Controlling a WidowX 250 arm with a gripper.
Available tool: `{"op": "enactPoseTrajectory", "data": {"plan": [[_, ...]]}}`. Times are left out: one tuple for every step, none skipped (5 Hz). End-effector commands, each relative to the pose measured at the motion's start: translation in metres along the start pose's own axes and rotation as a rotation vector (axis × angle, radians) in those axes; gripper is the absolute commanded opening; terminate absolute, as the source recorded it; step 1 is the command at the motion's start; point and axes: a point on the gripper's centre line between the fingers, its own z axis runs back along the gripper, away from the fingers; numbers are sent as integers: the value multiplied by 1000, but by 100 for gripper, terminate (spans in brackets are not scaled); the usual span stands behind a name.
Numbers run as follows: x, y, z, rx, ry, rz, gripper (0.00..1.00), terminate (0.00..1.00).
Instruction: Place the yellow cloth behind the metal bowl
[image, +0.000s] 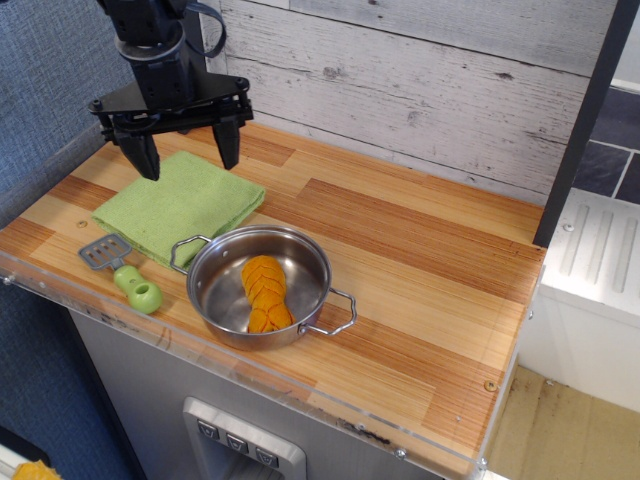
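Note:
The yellow cloth (180, 205) is a folded light yellow-green terry square lying flat on the wooden counter at the left. The metal bowl (262, 285) is a shiny steel pot with two wire loop handles, in front and to the right of the cloth, touching its near corner. An orange ridged piece of food (264, 292) lies inside it. My gripper (188, 155) is open and empty, its two black fingers pointing down, hovering above the cloth's far edge.
A grey spatula with a green handle (125, 273) lies at the counter's front left, beside the cloth. A white plank wall (420, 80) stands behind the counter. A dark post (585, 110) rises at the right, with a white appliance beyond.

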Motion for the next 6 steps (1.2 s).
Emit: {"op": "enactPoseTrajectory", "data": {"plan": [[28,14,-8,8,-41,46,100,0],[27,14,-24,53,-17,36,100,0],[20,7,-41,83,4,36,100,0],[17,1,-51,103,23,30,100,0],[14,-1,-62,123,41,28,100,0],[13,0,-70,128,56,43,100,0]]}}
